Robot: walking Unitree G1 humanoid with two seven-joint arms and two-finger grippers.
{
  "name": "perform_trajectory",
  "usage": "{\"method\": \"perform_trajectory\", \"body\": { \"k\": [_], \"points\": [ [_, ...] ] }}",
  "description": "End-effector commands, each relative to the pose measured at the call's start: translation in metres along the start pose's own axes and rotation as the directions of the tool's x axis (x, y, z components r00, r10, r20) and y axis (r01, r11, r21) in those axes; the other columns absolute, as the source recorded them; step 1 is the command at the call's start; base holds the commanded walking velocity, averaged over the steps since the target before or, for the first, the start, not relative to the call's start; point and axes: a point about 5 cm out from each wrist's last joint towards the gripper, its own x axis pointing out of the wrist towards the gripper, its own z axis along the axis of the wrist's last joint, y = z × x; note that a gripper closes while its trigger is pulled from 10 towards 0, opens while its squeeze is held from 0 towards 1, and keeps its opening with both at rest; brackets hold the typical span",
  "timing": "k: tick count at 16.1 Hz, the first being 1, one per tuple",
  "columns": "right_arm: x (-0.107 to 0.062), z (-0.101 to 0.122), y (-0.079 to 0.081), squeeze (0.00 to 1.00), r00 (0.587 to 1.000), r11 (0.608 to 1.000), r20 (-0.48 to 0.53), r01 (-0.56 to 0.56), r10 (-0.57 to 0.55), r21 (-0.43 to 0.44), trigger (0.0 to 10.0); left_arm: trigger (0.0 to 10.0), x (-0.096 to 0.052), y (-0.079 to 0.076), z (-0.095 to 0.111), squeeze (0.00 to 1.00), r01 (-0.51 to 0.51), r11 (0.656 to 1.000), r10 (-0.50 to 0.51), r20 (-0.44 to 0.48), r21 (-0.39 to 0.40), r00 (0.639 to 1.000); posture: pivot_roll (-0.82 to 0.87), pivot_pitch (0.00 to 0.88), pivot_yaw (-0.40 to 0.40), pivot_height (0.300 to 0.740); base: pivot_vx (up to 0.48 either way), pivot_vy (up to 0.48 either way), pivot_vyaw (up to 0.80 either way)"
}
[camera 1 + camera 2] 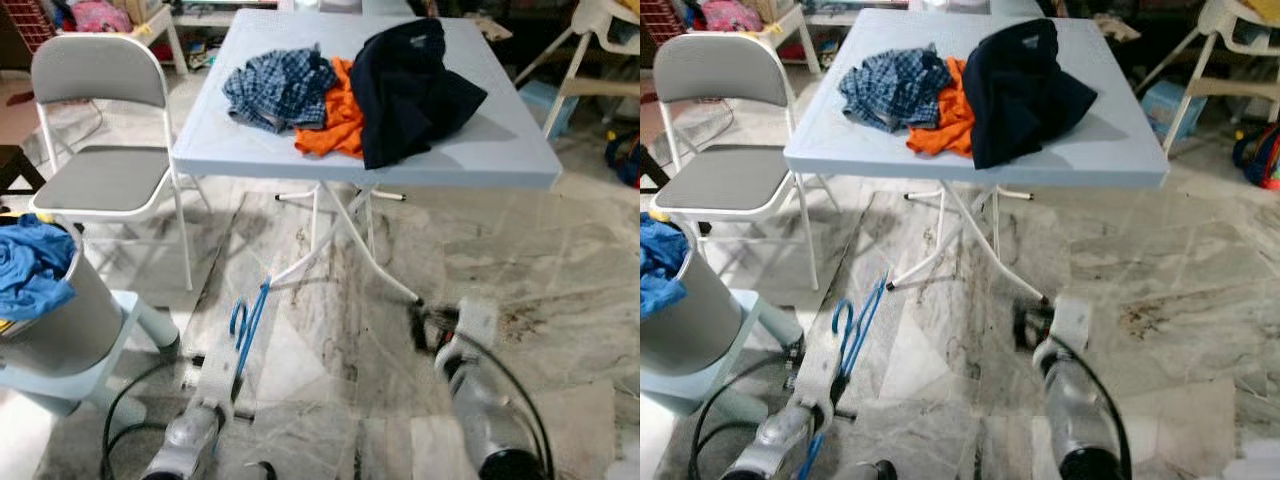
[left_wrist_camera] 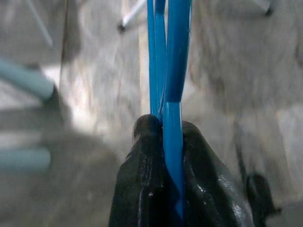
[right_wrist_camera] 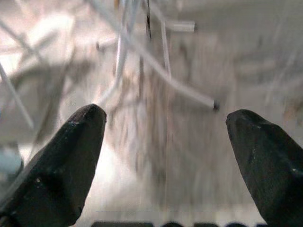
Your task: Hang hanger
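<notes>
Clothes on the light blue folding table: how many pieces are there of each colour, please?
Blue-and-white checked shirt: 1
Orange garment: 1
Dark navy garment: 1
Total: 3, heaped together on the light blue folding table.

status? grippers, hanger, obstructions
Left gripper shut on blue hanger, held low over floor. Right gripper open, empty. Folding table with clothes directly ahead.

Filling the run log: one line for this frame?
left pincer: shut on blue hanger | right pincer: open, nothing held | clothes pile on table
</notes>
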Motion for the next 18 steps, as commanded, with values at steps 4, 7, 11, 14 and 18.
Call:
{"method": "perform_trajectory", "body": {
  "k": [4,7,11,14,18],
  "points": [
    [-0.015,-0.050,-0.022,0.00,0.965,0.996,-0.244,0.087,-0.093,-0.033,10.0,10.0,-0.002,-0.001,-0.019,0.00,0.010,0.996,0.002,-0.124,0.091,0.992,0.12,0.065,-0.016,0.740,0.000,0.000,-0.20],
    [-0.029,-0.076,-0.028,0.00,0.924,0.993,-0.364,0.101,-0.115,-0.058,10.0,10.0,-0.006,-0.004,-0.033,0.00,0.033,0.993,-0.010,-0.192,0.116,0.981,0.12,0.053,-0.005,0.740,0.000,0.000,-0.80],
    [-0.038,-0.090,-0.029,0.00,0.893,0.989,-0.433,0.076,-0.123,-0.124,10.0,10.0,-0.015,-0.006,-0.056,0.00,0.047,0.990,-0.010,-0.271,0.130,0.963,0.12,0.048,0.008,0.740,0.000,0.000,-0.80],
    [-0.043,-0.097,-0.029,0.00,0.884,0.988,-0.451,0.060,-0.119,-0.144,10.0,10.0,-0.016,-0.006,-0.060,0.00,0.056,0.986,-0.009,-0.287,0.155,0.958,0.12,0.054,0.019,0.740,0.000,0.295,-0.80],
    [-0.052,-0.107,-0.032,0.00,0.868,0.984,-0.481,0.047,-0.126,-0.172,10.0,10.0,-0.016,-0.007,-0.059,0.00,0.060,0.983,-0.009,-0.281,0.173,0.960,0.11,0.059,0.022,0.740,0.000,0.358,-0.80]
  ]
}}
